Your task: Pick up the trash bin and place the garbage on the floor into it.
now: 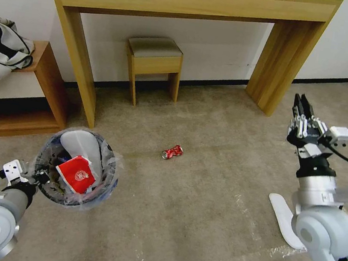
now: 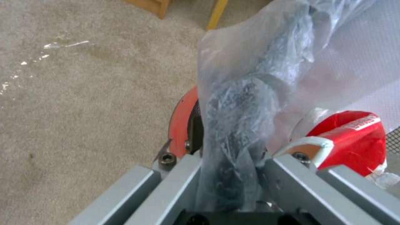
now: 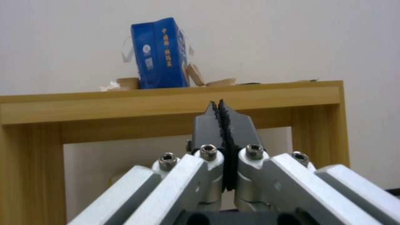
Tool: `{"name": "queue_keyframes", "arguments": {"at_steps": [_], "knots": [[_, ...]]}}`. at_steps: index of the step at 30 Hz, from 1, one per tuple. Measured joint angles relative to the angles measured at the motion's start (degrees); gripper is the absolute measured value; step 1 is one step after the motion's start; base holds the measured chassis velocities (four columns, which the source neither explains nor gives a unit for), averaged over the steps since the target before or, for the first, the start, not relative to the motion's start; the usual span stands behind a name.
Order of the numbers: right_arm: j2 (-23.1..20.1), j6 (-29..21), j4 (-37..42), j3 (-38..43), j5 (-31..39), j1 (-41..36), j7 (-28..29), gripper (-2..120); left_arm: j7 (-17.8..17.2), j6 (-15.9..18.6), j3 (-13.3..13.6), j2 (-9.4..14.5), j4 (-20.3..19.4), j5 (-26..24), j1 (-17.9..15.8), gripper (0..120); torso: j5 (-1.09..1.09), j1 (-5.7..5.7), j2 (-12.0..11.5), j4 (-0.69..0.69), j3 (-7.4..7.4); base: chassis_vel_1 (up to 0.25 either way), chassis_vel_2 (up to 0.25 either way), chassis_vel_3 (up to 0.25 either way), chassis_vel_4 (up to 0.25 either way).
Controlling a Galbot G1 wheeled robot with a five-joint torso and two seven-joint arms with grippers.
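Two pieces lie on the floor: a crushed can right of the trash bin, a white insole farther right. My left hand pinches only rim and liner; I fear the bin tipping or slipping. My right hand is closed, empty, raised.

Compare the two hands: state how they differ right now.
The left hand is clamped on the trash bin rim and its plastic liner, low by the floor; the right hand is shut on nothing, raised and pointing toward the wooden table. Both have closed fingers.
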Motion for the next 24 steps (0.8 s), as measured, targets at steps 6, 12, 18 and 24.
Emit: {"name": "queue_keyframes", "arguments": {"at_steps": [6,12,18,24], "knots": [[0.6,1.4,0.0,2.4,-1.6,-3.0,-0.1,5,0.5,-0.2,-0.2,-0.3,-0.7,0.7,0.6,0,0.0,0.0,0.0,0.0,0.0,0.0,0.0,0.0,0.0],[1.5,4.3,-1.8,6.5,-5.8,-5.7,0.8,27,1.4,-0.5,-0.4,-0.5,-1.4,2.1,1.4,0,0.0,0.0,0.0,0.0,0.0,0.0,0.0,0.0,0.0],[3.0,8.0,-4.1,10.4,-8.6,-7.9,1.5,48,2.1,-1.0,-0.4,-1.1,-1.8,3.8,1.5,0,0.0,0.0,0.0,0.0,0.0,0.0,0.0,0.0,0.0],[4.3,10.7,-4.6,12.9,-8.7,-10.1,1.0,71,2.7,-1.2,-0.3,-1.6,-1.9,4.9,2.1,0,0.0,0.0,0.0,0.0,0.0,0.0,0.0,0.0,0.0]]}}
